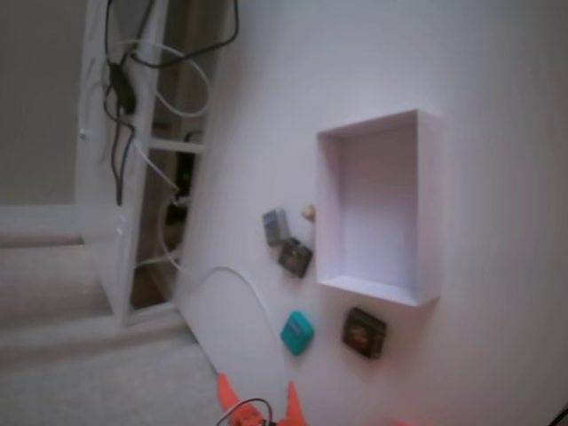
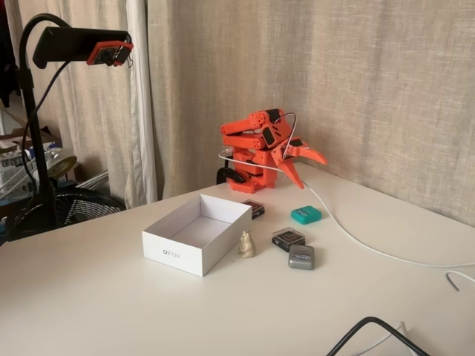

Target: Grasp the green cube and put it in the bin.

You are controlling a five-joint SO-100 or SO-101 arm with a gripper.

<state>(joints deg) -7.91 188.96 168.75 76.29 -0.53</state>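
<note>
my jaws (image 2: 306, 165) spread, empty, folded at base | green cube (image 2: 306, 215) on tabletop (image 2: 89, 297) near white cable (image 2: 356, 239) | bin (image 2: 197, 233) apart | dark blocks (image 2: 288, 238), grey block (image 2: 301, 257) beside one

A white counter (image 2: 89, 297) is seen in both fixed views, and everything rests directly on its plain surface. The bin (image 2: 194, 252) — open-topped and white — is set near the middle. Just beside one long wall a small pale figurine (image 2: 246, 245) is stood upright. Near it, a dark block (image 2: 288, 239) and a grey block (image 2: 301, 257) are placed close together, whether touching cannot be told. A second dark block (image 2: 253, 209) is laid beside the bin's far end. The green cube (image 2: 306, 215) lies apart from the bin, next to a white cable (image 2: 371, 248) trailed across the surface. The orange arm's base (image 2: 249, 178) is mounted at the far edge — a black cable (image 2: 371, 330) is looped at the near one.
</note>
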